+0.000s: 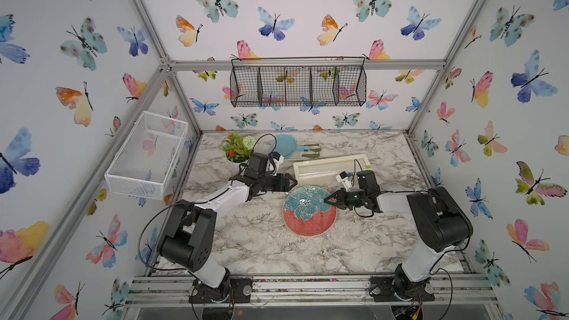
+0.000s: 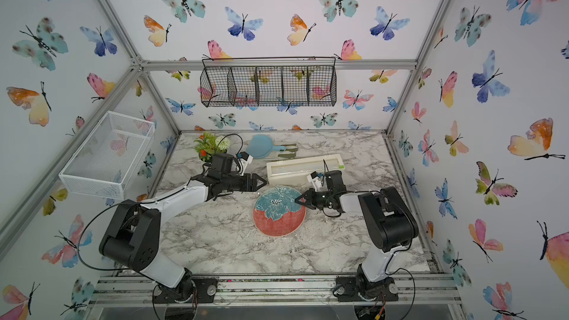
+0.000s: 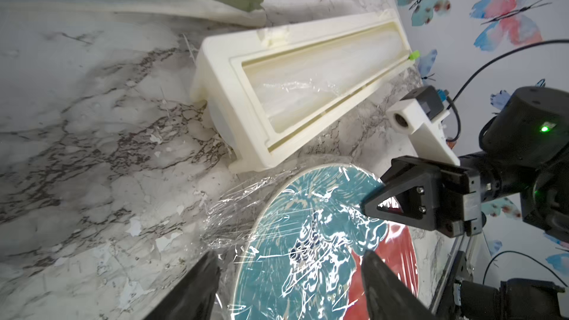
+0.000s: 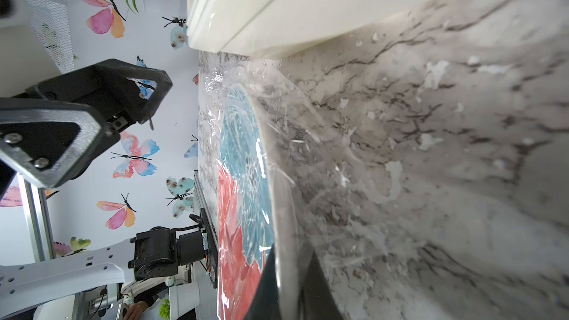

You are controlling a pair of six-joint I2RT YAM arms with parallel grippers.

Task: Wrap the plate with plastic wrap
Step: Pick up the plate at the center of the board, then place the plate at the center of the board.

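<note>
While the plate [image 1: 309, 212] [image 2: 278, 212] sits on the marble table [image 1: 246, 241] near the centre in both top views, my right gripper [image 1: 325, 201] [image 2: 296, 201] reaches in from the right of the frame. It is drawn narrow on the plate's upper right rim. The right wrist view shows that rim running between my two fingers [image 4: 264, 287], with film over it.

The plastic wrap [image 3: 246, 207] lies glossy and crinkled across the teal flower and the coral-red face. Loose folds spill off the rim onto the marble on the side toward the dispenser box [image 1: 329, 169].

My left gripper [image 1: 294, 181] [image 2: 264, 182] comes in from the left of the frame and hangs at the plate's upper left edge, spread wide and holding nothing. In the left wrist view its fingers [image 3: 203, 284] stand well apart, with the wrapped plate showing between them.

The cream box lies just above the plate in the frame — near it, though I cannot tell whether they touch. Film shows in the box's open trough, and a small green tab [image 3: 414, 55] sits at its right end.

Toward the upper middle of the table are a light blue dish [image 1: 284, 146] with a handle and, to its left, a small potted plant [image 1: 237, 147], both well apart from the plate.
</note>
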